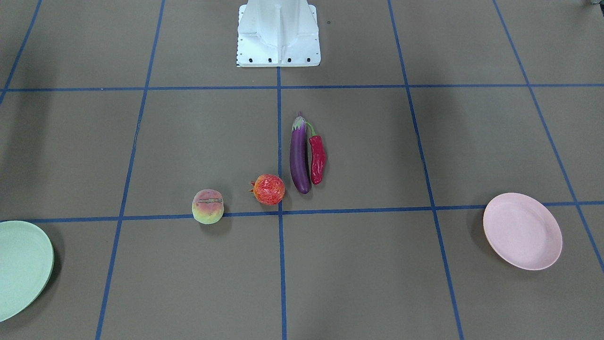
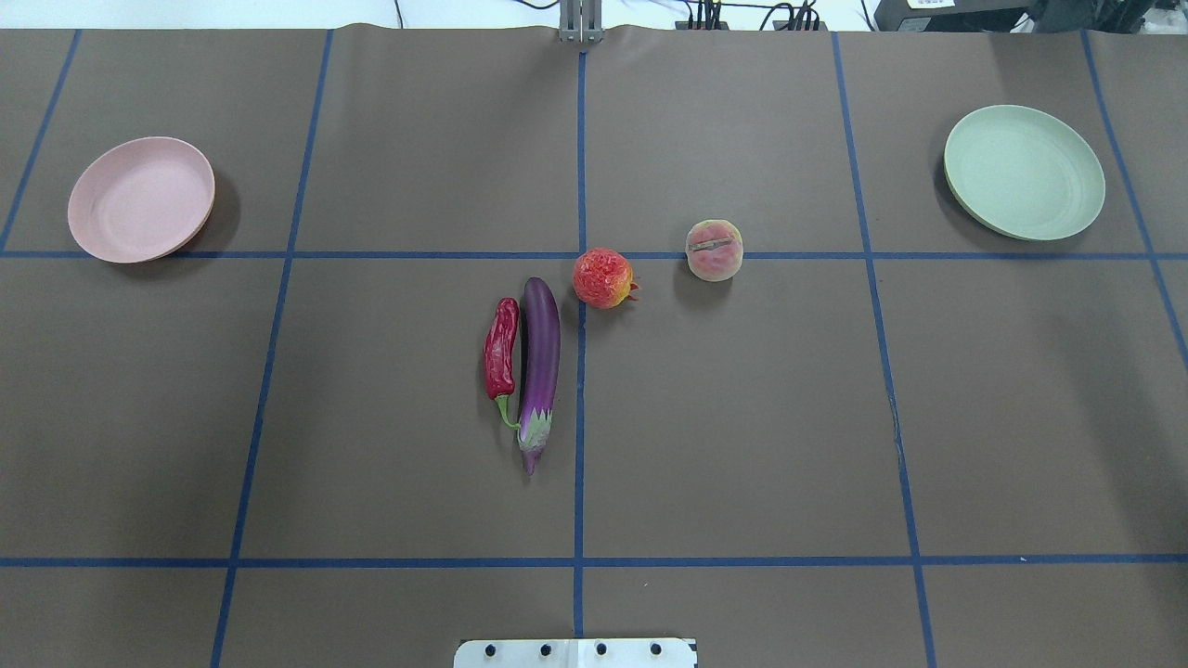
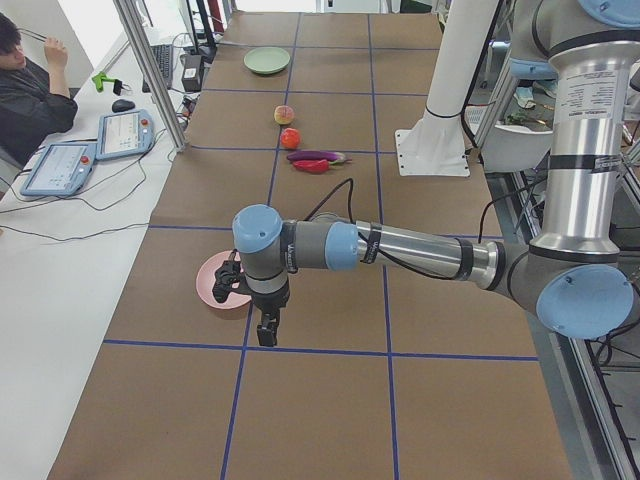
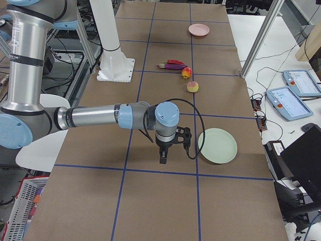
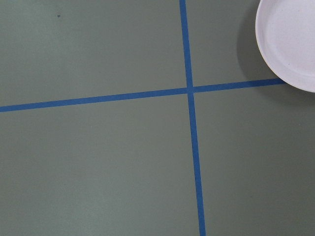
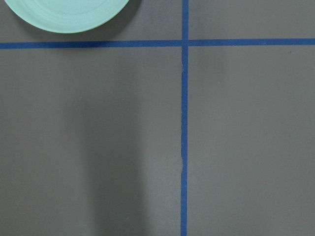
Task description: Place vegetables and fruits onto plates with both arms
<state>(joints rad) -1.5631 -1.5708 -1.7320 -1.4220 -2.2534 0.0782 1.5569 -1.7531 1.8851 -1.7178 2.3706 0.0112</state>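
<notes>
A purple eggplant point(image 2: 539, 357) and a red chili point(image 2: 501, 348) lie side by side, touching, near the table's middle. Just beyond them sit a pomegranate point(image 2: 603, 277) and a peach point(image 2: 714, 250). The pink plate point(image 2: 141, 199) is far left and the mint green plate point(image 2: 1024, 172) far right; both hold nothing. My left gripper point(image 3: 266, 330) hangs pointing down beside the pink plate point(image 3: 213, 283). My right gripper point(image 4: 163, 156) hangs beside the green plate point(image 4: 217, 145). Only the side views show them, so I cannot tell whether they are open or shut.
The white base block point(image 1: 278, 38) stands at the robot's edge of the table. Blue tape lines grid the brown surface. A person point(image 3: 30, 90) sits at a side bench with control tablets point(image 3: 125, 133). Metal frame posts point(image 4: 261, 35) rise beside the table.
</notes>
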